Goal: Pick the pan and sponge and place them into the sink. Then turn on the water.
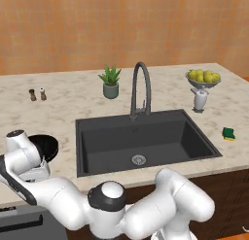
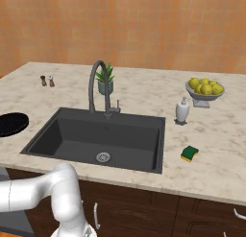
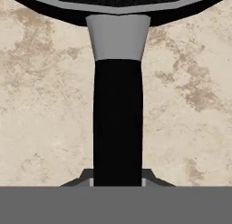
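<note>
Item, pan (image 1: 46, 145): on the desk (image 1: 63, 100) left of the sink (image 1: 141, 137), our gripper (image 3: 118, 180) closed on its handle; we should lift level before swinging sinkward.

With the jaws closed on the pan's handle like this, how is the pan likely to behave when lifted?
The pan looks rigid, so it should not flex. The grip sits on the long handle, away from the round body, so the body may sag or swing. The smooth, rounded handle could twist in the jaws.

Even, flat rendered light; soft faint shadows, slightly coarse detail.
</note>
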Controlling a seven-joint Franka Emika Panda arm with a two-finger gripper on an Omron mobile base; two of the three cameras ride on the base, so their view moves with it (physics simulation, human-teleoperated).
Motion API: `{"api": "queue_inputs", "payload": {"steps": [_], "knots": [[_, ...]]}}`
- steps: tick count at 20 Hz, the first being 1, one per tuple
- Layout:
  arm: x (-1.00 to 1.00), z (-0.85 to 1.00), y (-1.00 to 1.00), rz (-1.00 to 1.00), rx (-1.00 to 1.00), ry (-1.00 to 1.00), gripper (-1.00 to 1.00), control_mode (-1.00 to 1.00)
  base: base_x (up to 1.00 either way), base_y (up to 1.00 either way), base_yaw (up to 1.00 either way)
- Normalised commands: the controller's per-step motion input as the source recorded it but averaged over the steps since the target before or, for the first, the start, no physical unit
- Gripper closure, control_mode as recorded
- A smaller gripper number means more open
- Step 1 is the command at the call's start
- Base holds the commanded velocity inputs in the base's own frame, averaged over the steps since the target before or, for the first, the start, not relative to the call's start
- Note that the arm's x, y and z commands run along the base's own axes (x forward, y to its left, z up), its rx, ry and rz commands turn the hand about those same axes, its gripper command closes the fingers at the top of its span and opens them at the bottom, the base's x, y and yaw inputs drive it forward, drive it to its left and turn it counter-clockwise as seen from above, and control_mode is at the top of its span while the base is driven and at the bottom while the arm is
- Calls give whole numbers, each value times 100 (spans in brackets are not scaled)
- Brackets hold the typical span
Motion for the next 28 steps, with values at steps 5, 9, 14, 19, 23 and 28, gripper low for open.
{"api": "queue_inputs", "payload": {"steps": [5, 9, 14, 19, 23, 28], "knots": [[-35, 29, -69, -23, 11, -9, 100, -100, 0, 0, 0], [-34, 46, -79, -37, 1, -23, 100, -100, 0, 0, 0], [-22, 37, -95, -37, 7, -7, 100, -100, 0, 0, 0], [-2, 38, -100, -30, 19, 0, 100, -100, 0, 0, 0], [0, 15, -87, -38, 11, 1, 100, -100, 0, 0, 0], [9, 4, -53, -43, 3, 4, 100, -100, 0, 0, 0]]}}
